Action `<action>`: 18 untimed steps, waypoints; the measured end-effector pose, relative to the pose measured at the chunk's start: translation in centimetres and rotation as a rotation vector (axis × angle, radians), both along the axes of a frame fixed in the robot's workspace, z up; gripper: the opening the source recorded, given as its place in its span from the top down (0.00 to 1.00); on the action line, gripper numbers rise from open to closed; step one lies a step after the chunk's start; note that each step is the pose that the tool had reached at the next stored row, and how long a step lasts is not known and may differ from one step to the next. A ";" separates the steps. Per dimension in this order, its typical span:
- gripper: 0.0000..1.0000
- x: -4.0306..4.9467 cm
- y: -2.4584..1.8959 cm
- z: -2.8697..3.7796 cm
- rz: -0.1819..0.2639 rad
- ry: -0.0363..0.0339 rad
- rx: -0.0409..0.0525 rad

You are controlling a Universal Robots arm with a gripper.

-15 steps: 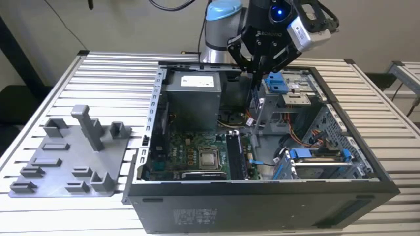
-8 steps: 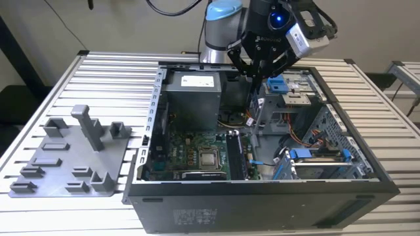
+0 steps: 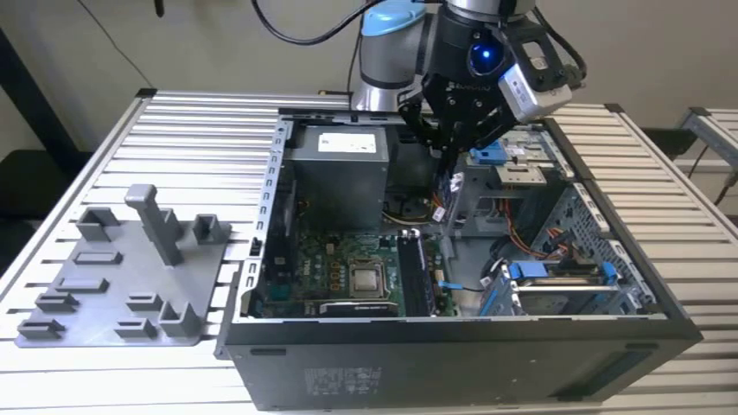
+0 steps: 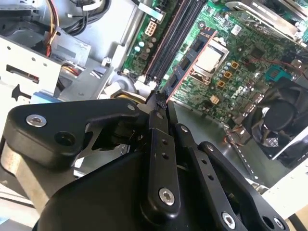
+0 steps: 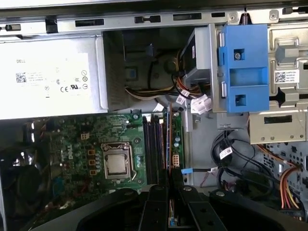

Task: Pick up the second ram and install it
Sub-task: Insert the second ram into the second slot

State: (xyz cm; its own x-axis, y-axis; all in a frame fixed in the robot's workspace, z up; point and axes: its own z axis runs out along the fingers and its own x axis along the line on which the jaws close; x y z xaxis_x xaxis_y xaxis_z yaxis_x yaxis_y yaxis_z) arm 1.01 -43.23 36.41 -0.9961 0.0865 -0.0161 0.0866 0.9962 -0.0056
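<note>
Pincer (image 5: pixel 169 175) grips the second ram (image 5: pixel 170 137) edge-on above motherboard slots (image 5: pixel 154 149) inside the open computer case (image 3: pixel 461 346).

The robot arm (image 3: pixel 386 52) has a grey body with a light blue joint cap. The gripper (image 3: pixel 452 143) is black, with linked finger bars fixed by silver screws, and a small blue light shines above it. Black cables run along the arm.

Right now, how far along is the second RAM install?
Pickup looks done: the gripper is shut on the second ram, held edge-on above the motherboard slots inside the open computer case. Left: the stick is not yet seated in a slot.
</note>
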 end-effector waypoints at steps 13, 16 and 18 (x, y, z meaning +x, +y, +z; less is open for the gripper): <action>0.86 0.11 -0.27 -2.34 0.028 -0.0002 -0.0010; 0.86 0.12 -0.32 -2.60 0.056 -0.0004 -0.0013; 0.86 0.13 -0.58 -2.69 0.067 -0.0014 -0.0012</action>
State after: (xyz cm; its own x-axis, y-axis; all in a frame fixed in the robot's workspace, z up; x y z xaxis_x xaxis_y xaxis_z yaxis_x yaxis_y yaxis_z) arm 1.14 -43.81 33.72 -0.9997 0.0193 -0.0176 0.0194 0.9998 -0.0067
